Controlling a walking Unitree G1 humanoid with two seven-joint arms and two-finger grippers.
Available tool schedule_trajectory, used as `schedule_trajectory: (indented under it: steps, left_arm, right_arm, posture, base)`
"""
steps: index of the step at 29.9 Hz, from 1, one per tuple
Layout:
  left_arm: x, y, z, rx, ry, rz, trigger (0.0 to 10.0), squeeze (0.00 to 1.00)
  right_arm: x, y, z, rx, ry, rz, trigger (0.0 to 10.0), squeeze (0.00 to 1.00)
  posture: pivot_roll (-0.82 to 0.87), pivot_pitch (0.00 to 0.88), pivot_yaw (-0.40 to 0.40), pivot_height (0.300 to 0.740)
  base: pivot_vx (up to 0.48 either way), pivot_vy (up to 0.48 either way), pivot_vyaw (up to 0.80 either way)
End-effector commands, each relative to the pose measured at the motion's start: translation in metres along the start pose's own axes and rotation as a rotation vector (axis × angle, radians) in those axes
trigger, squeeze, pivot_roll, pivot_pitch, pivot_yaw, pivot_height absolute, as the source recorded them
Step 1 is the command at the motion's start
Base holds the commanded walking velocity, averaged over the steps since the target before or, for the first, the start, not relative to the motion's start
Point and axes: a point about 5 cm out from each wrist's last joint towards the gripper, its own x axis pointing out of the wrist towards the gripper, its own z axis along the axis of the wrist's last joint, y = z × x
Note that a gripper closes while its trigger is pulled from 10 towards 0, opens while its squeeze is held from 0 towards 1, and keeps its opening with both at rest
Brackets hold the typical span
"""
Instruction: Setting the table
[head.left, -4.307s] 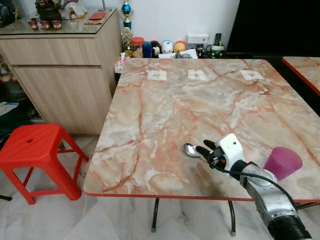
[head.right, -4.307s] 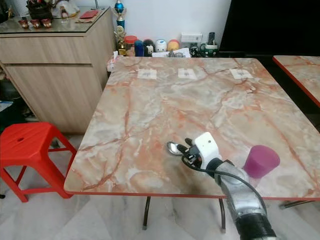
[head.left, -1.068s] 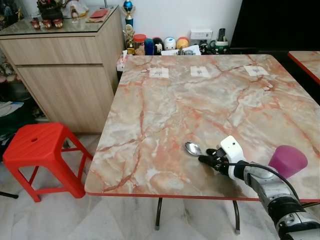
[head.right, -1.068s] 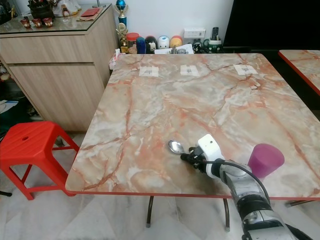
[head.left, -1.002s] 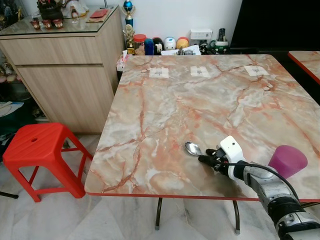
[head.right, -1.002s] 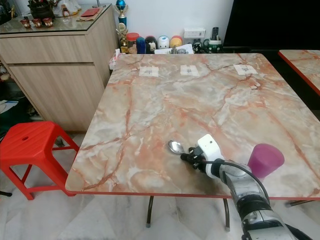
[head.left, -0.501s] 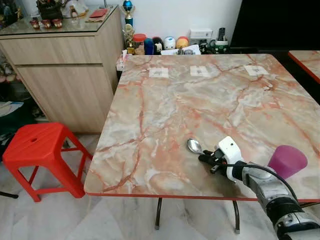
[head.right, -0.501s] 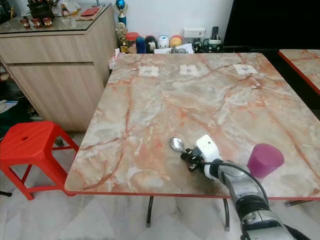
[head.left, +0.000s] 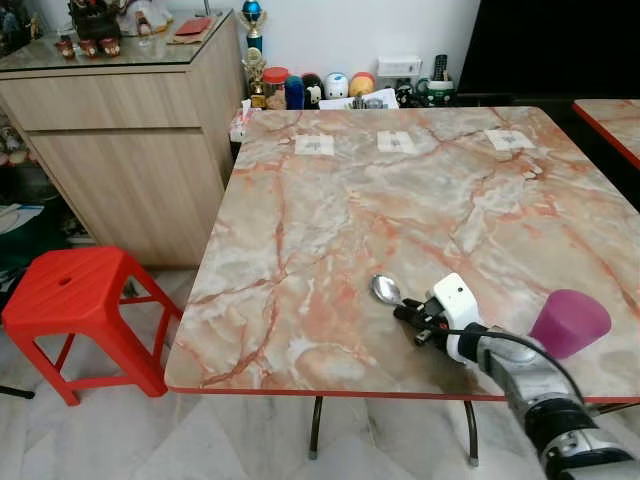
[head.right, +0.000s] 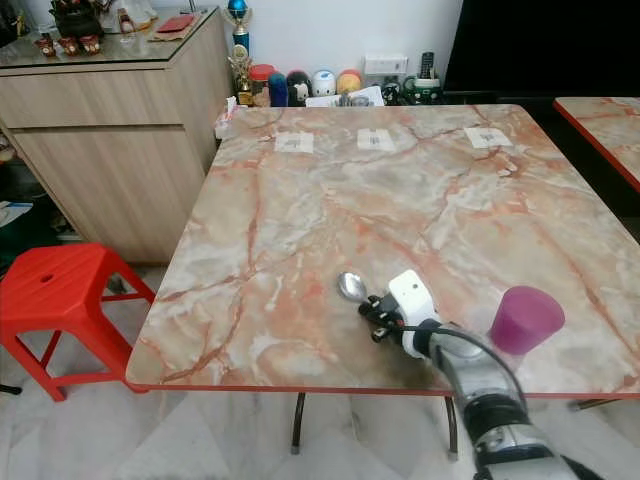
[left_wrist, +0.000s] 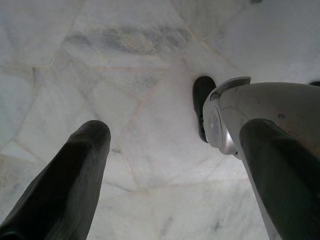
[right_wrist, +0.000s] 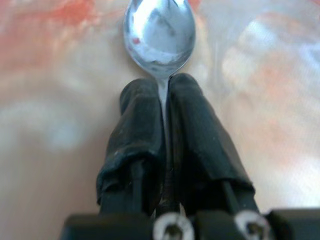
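- Holding a shiny metal spoon (right_wrist: 159, 35) by its thin handle, my right gripper (head.left: 412, 317) has both black fingers (right_wrist: 137, 130) pressed together on it, with the bowl sticking out past the tips.
- I see the spoon low over the pink-veined marble table top (head.left: 340, 210), toward the near edge at about 5 o'clock from the table's middle; I cannot tell whether the bowl touches the stone.
- I read the spoon's bowl pointing to roughly 10 o'clock from the gripper, away from me and to my left.
- A purple plastic cup (head.left: 570, 323) stands upright at 3 o'clock from the gripper, well apart from it, near the table's right edge.
- My left gripper (left_wrist: 170, 175) hangs idle over pale marble floor tiles (left_wrist: 125, 65), its two fingers spread wide apart with nothing between them.
- I see a red plastic stool (head.left: 70, 300) on the floor at 9 o'clock from the table, just beside a light wooden cabinet (head.left: 130, 140).
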Motion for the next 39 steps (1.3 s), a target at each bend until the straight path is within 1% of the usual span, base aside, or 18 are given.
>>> schedule_trajectory:
  steps: [1, 4, 5, 6, 8, 13, 17, 19, 20, 21, 23, 24, 26, 27, 30, 32, 35, 39]
  left_arm:
    - [-0.003, -0.009, -0.017, 0.013, 0.066, -0.042, 10.0, 0.0]
    - [-0.003, -0.009, -0.017, 0.014, 0.067, -0.042, 10.0, 0.0]
    - [-0.004, -0.009, -0.017, 0.015, 0.068, -0.042, 10.0, 0.0]
    - [-0.004, -0.009, -0.017, 0.015, 0.068, -0.042, 10.0, 0.0]
    - [-0.004, -0.009, -0.018, 0.013, 0.068, -0.041, 10.0, 0.0]
    - [-0.004, -0.01, -0.018, 0.011, 0.069, -0.042, 10.0, 0.0]
    - [-0.004, -0.011, -0.019, 0.011, 0.069, -0.044, 10.0, 0.0]
    - [-0.004, -0.012, -0.019, 0.012, 0.069, -0.044, 10.0, 0.0]
    - [-0.004, -0.012, -0.018, 0.013, 0.068, -0.044, 10.0, 0.0]
    - [-0.004, -0.012, -0.018, 0.013, 0.068, -0.044, 10.0, 0.0]
    - [-0.004, -0.013, -0.018, 0.015, 0.067, -0.044, 10.0, 0.0]
    - [-0.004, -0.013, -0.018, 0.015, 0.067, -0.044, 10.0, 0.0]
    - [-0.004, -0.013, -0.018, 0.017, 0.064, -0.046, 10.0, 0.0]
    - [-0.004, -0.013, -0.018, 0.017, 0.064, -0.046, 10.0, 0.0]
    - [-0.003, -0.014, -0.017, 0.023, 0.063, -0.048, 10.0, 0.0]
    - [-0.003, -0.012, -0.014, 0.03, 0.052, -0.049, 10.0, 0.0]
    - [0.0, -0.004, 0.002, 0.038, -0.004, -0.052, 10.0, 0.0]
    - [0.0, 0.002, -0.001, 0.044, 0.016, -0.041, 10.0, 0.0]
  right_arm:
    - [0.0, -0.002, 0.006, 0.011, -0.054, -0.054, 10.0, 0.0]
    - [0.001, -0.003, 0.012, 0.004, -0.095, -0.092, 10.0, 0.0]
    - [0.002, -0.004, 0.024, -0.003, -0.18, -0.175, 10.0, 0.0]
    - [0.002, -0.004, 0.024, -0.003, -0.18, -0.175, 10.0, 0.0]
    - [0.001, -0.005, 0.034, 0.001, -0.248, -0.236, 10.0, 0.0]
    - [-0.004, -0.004, 0.043, -0.003, -0.326, -0.303, 10.0, 0.0]
    - [-0.015, 0.001, 0.054, 0.026, -0.449, -0.404, 10.0, 0.0]
    - [-0.018, 0.002, 0.056, 0.026, -0.466, -0.425, 10.0, 0.0]
    - [-0.023, 0.005, 0.062, -0.01, -0.499, -0.45, 10.0, 0.0]
    - [-0.023, 0.005, 0.062, -0.01, -0.499, -0.45, 10.0, 0.0]
    - [-0.033, 0.014, 0.071, -0.07, -0.555, -0.478, 10.0, 0.0]
    - [-0.033, 0.014, 0.071, -0.07, -0.555, -0.478, 10.0, 0.0]
    - [-0.046, 0.021, 0.077, -0.074, -0.597, -0.519, 10.0, 0.0]
    - [-0.046, 0.021, 0.077, -0.074, -0.597, -0.519, 10.0, 0.0]
    - [-0.061, 0.024, 0.075, -0.071, -0.602, -0.573, 10.0, 0.0]
    - [-0.066, 0.026, 0.072, -0.085, -0.594, -0.588, 10.0, 0.0]
    - [-0.067, 0.026, 0.065, -0.05, -0.566, -0.612, 10.0, 0.0]
    - [-0.068, 0.029, 0.066, -0.029, -0.562, -0.627, 10.0, 0.0]
  posture:
    - [0.05, 0.104, 0.005, 0.74]
    - [0.05, 0.105, 0.004, 0.74]
    - [0.04, 0.104, -0.003, 0.74]
    - [0.04, 0.104, -0.003, 0.74]
    - [0.04, 0.103, -0.005, 0.74]
    - [0.03, 0.097, -0.013, 0.74]
    - [0.03, 0.084, -0.019, 0.74]
    - [0.03, 0.084, -0.019, 0.74]
    - [0.02, 0.079, -0.021, 0.74]
    - [0.02, 0.079, -0.021, 0.74]
    - [0.01, 0.06, -0.025, 0.74]
    - [0.01, 0.06, -0.025, 0.74]
    - [0.01, 0.052, -0.027, 0.74]
    - [0.01, 0.052, -0.027, 0.74]
    - [0.0, 0.036, -0.029, 0.74]
    - [0.0, 0.033, -0.028, 0.74]
    - [-0.01, 0.027, -0.027, 0.74]
    - [-0.01, 0.017, -0.025, 0.74]
  base:
    - [0.0, 0.0, 0.0]
    - [0.0, 0.0, 0.0]
    - [0.0, 0.0, 0.0]
    - [0.0, 0.0, 0.0]
    - [0.0, 0.0, 0.0]
    - [0.0, 0.0, 0.0]
    - [0.0, 0.0, 0.0]
    - [0.0, 0.0, 0.0]
    - [0.0, 0.0, 0.0]
    - [0.0, 0.0, 0.0]
    - [0.0, 0.0, 0.0]
    - [0.0, 0.0, 0.0]
    - [0.0, 0.0, 0.0]
    - [0.0, 0.0, 0.0]
    - [0.0, 0.0, 0.0]
    - [0.0, 0.0, 0.0]
    - [0.0, 0.0, 0.0]
    - [0.0, -0.135, 0.0]
